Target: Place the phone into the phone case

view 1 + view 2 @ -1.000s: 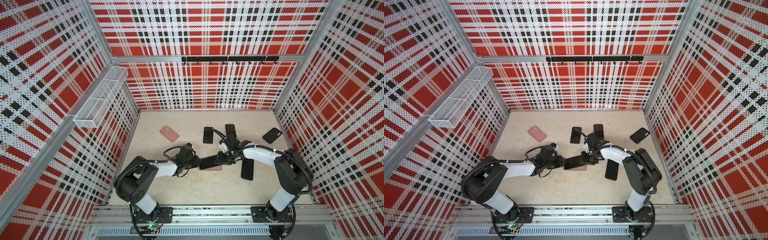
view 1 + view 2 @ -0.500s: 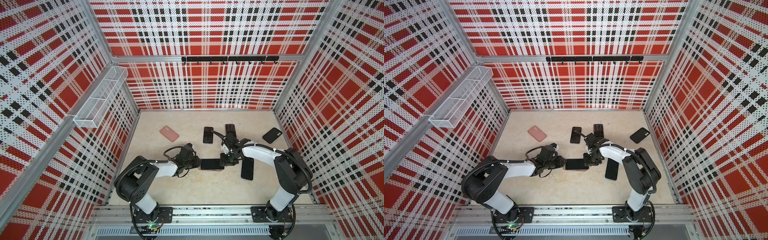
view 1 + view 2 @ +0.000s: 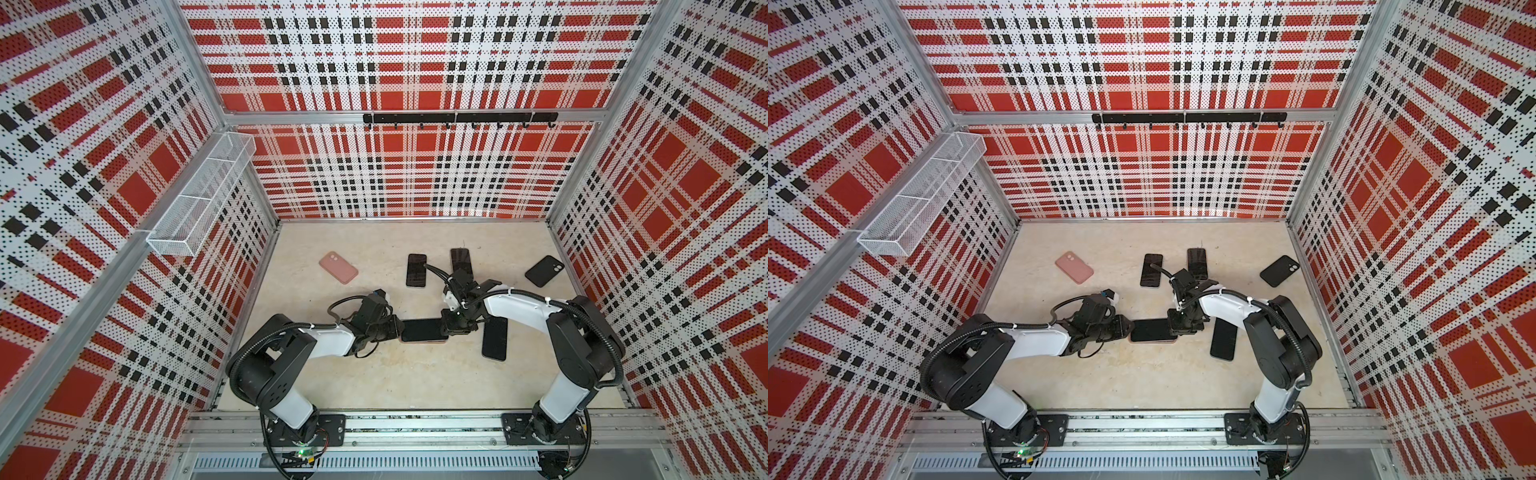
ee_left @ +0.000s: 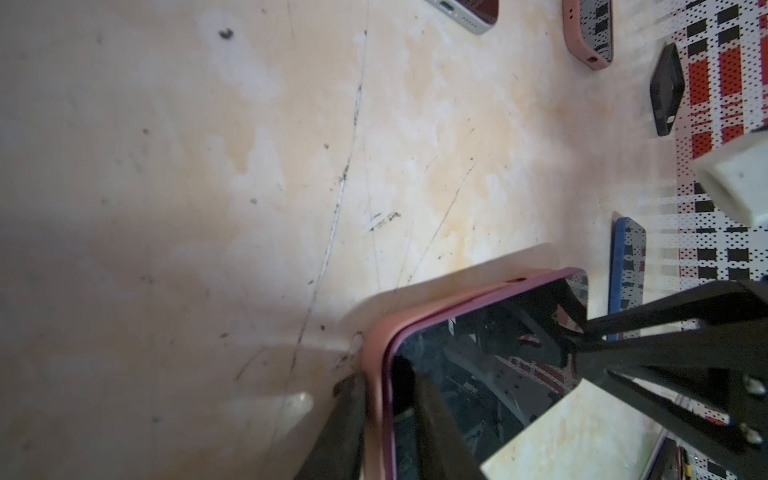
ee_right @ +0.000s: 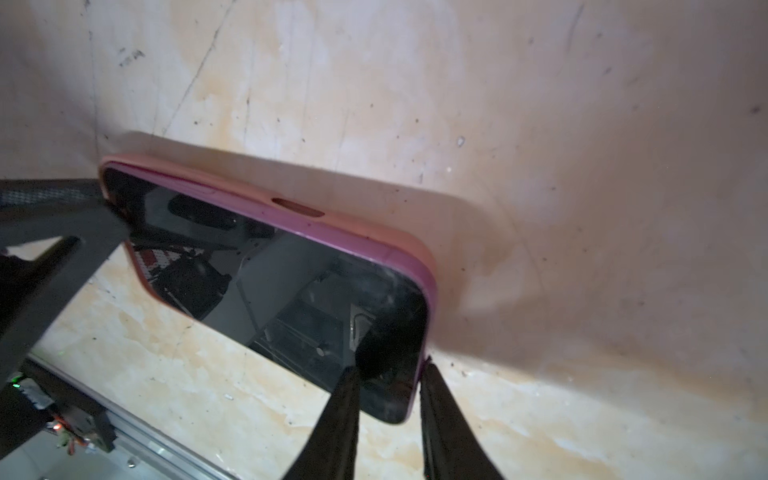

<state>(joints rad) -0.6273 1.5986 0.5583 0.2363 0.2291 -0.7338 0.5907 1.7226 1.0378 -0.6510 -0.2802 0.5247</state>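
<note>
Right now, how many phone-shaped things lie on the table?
6: a pink-cased phone between the left hand and right hand; a pink one rear left; two dark phones mid-rear; a black one rear right; a blue-edged phone by the right arm. Arms may hide more.

Phone screen is shown glossy and reflective; case rim is seen smooth and matt; worktop is marked by scratches and blotches; basket is formed of wire mesh.

Likely robot lab cell: plaid perforated walls, aluminium frame, arms bolted to rail.
</note>
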